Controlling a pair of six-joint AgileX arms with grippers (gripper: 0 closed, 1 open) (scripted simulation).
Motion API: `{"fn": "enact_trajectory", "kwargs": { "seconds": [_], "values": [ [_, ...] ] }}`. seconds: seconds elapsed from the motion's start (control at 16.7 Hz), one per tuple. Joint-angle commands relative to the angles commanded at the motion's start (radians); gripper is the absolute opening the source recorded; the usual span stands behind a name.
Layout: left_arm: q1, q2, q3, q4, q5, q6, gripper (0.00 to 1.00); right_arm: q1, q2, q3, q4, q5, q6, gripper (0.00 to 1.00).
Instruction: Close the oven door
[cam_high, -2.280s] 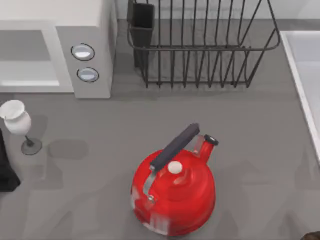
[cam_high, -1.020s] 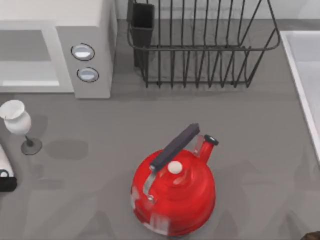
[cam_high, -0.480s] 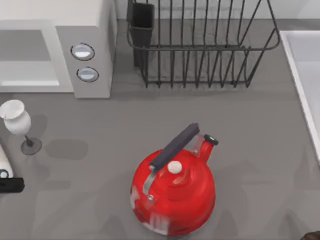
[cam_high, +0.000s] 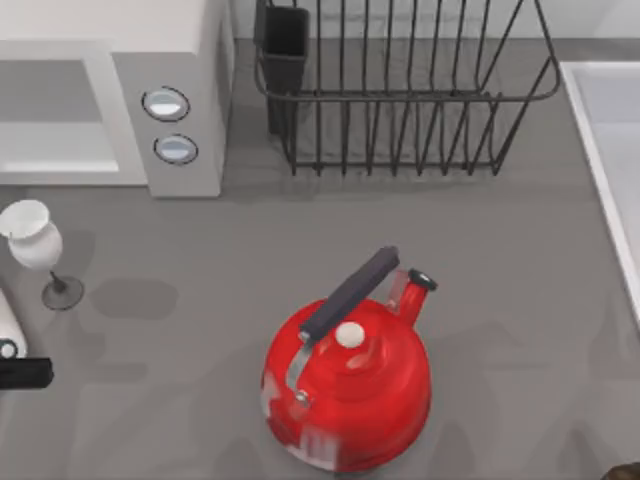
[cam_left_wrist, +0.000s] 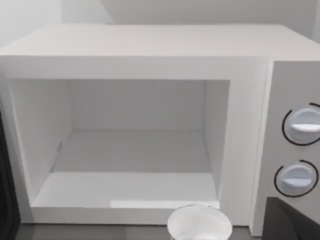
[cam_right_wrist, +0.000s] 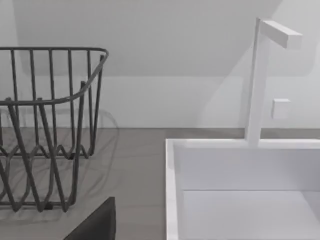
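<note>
Oven (cam_high: 110, 95) cavity open, far-left on grey tabletop (cam_high: 500, 260); left gripper (cam_high: 15, 372) at left edge, jaw state indiscernible.

Overhead table view; wrist cameras seemingly level, facing oven (cam_left_wrist: 150, 125), rack (cam_right_wrist: 45, 130).

Grey table (cam_high: 520, 300), oven (cam_high: 110, 90), kettle (cam_high: 350, 390), rack (cam_high: 400, 90), perhaps goblet (cam_high: 35, 245)

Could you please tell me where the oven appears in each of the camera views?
Top view: oven at the upper left corner, cavity open.
Left wrist view: oven seen head-on, cavity facing the camera.
Right wrist view: not in it.
Shared landmark: the two dials.
</note>
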Motion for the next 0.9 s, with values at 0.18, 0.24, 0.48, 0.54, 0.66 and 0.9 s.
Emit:
{"fn": "enact_trajectory", "kwargs": {
  "seconds": [0.18, 0.24, 0.48, 0.54, 0.66, 0.9],
  "values": [
    [0.060, 0.028, 0.028, 0.000, 0.060, 0.001, 0.00, 0.000, 0.000, 0.000, 0.000, 0.000, 0.000, 1.00],
    [0.094, 0.043, 0.042, 0.001, 0.094, 0.001, 0.00, 0.000, 0.000, 0.000, 0.000, 0.000, 0.000, 1.00],
    [0.263, 0.106, 0.092, 0.014, 0.263, 0.003, 0.00, 0.000, 0.000, 0.000, 0.000, 0.000, 0.000, 1.00],
    [0.294, 0.118, 0.101, 0.018, 0.294, 0.003, 0.00, 0.000, 0.000, 0.000, 0.000, 0.000, 0.000, 1.00],
    [0.324, 0.132, 0.110, 0.022, 0.324, 0.004, 0.00, 0.000, 0.000, 0.000, 0.000, 0.000, 0.000, 1.00],
    [0.322, 0.128, 0.106, 0.022, 0.322, 0.004, 0.00, 0.000, 0.000, 0.000, 0.000, 0.000, 0.000, 1.00]
  ]
}}
